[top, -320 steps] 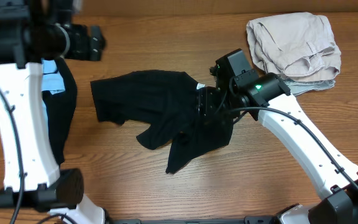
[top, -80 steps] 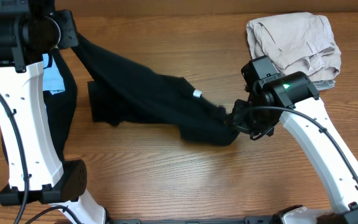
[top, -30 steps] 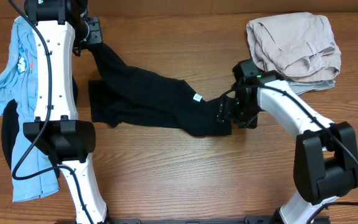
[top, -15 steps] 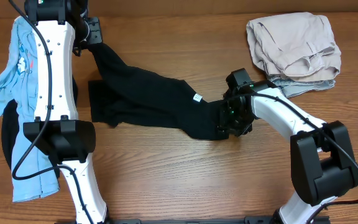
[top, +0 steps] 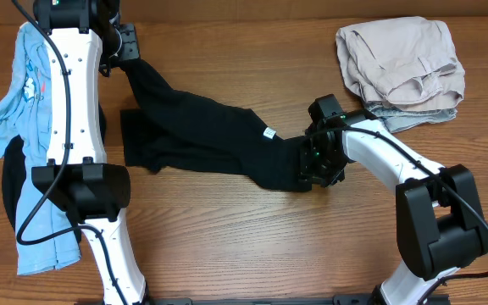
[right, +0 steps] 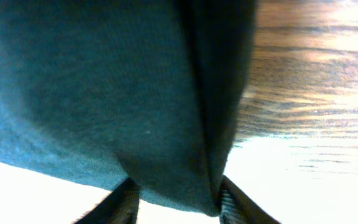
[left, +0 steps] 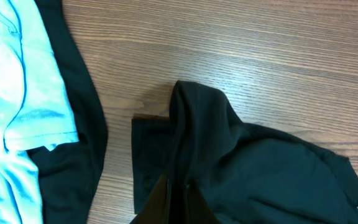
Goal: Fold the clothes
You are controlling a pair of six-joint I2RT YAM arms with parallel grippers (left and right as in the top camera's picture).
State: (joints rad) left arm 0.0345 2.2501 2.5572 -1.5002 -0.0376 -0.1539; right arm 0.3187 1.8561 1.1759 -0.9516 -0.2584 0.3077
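The black shirt (top: 202, 140) lies stretched across the middle of the surface (top: 227, 237), and it is held that way so it can be pulled out flat before any fold is made. The left pincer (top: 128, 47) is closed on one end of it near the far left corner. That end is raised, so the cloth climbs from the surface in a dark band toward the fingers; the left wrist view shows the fabric gathered right up into the closed tips. The right pincer (top: 314, 165) is down at the opposite end, right of centre, low against the wood. In its own view a bunched fold fills the gap between the two fingers, so it looks to be closing on the cloth, though the fingers are not yet shut, so the pinch is not sure. With only the left end taken so far, my reading is that the step in hand is spreading, not folding. Counted, there are two arms with one pincer each. There are two black garments: the one being worked and a second black piece (top: 11, 186) along the left edge. One light blue T-shirt (top: 2, 123) is draped over that second piece. In the far right corner one beige piece (top: 396, 51) sits on one pale denim piece (top: 401, 117), set aside as a stack well apart from the work.
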